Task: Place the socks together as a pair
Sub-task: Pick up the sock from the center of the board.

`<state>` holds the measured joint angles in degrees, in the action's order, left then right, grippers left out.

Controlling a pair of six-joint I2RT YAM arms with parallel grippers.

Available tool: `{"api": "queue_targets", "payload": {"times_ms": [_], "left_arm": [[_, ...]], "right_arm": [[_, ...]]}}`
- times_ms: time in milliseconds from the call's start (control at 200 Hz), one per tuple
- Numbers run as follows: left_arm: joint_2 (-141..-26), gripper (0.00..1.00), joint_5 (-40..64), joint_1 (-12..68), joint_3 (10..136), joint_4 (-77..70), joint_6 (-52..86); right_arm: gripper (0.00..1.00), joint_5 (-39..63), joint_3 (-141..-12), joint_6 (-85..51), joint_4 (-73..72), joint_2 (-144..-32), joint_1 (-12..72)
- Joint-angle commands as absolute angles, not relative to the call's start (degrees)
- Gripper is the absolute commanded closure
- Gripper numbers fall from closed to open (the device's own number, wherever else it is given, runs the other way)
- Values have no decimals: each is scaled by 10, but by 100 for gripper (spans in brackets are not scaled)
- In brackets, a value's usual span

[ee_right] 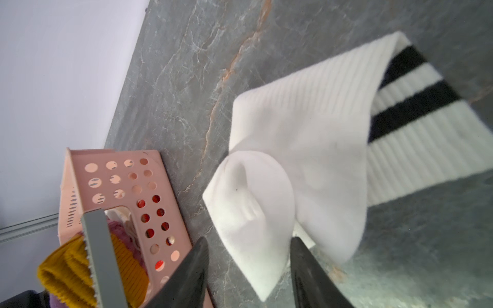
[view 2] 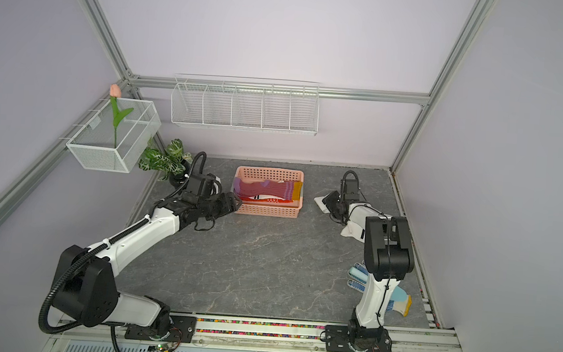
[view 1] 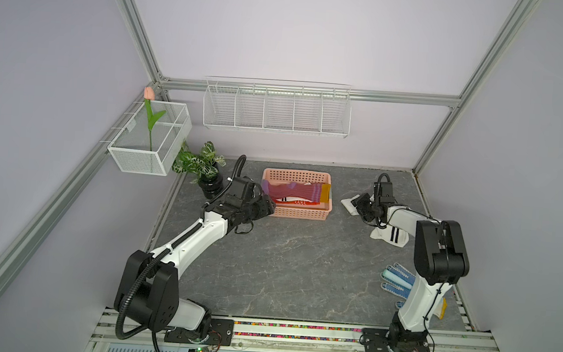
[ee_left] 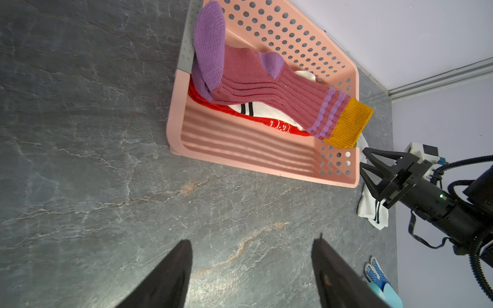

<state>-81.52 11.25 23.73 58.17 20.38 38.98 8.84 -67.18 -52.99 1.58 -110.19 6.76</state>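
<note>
Right pincer half-open, straddling toe of white striped sock on the surface near basket; should close on both layers before lifting. Left pincer wide, empty, by basket.

Basket back ctr w/ socks in it; lone sock just right; gloves front right

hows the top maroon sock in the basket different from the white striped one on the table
The maroon sock lies stretched in the pink basket; the white sock sits folded on the table. Maroon has a purple toe and mustard cuff; white has black stripes. Both are ribbed.
</note>
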Motion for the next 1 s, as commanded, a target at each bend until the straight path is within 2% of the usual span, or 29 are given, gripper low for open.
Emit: {"api": "queue_targets", "payload": {"times_ms": [0, 75, 210, 405, 600, 995], "left_arm": [[-805, 27, 109, 235, 577, 197, 397], [-804, 27, 109, 235, 576, 197, 397], [-801, 27, 109, 235, 573, 196, 398], [-797, 27, 105, 235, 570, 199, 398], [-778, 28, 99, 235, 563, 204, 397], [-737, 28, 115, 240, 511, 174, 422]], "right_arm": [[49, 74, -666, -554, 1, -1109, 76], [52, 80, -666, -564, -16, -1114, 78], [64, 75, -669, -567, -38, -1119, 85], [93, 64, -690, -542, -15, -1131, 87], [93, 34, -693, -476, 29, -1069, 97], [93, -54, -663, -341, 195, -819, 178]]}}
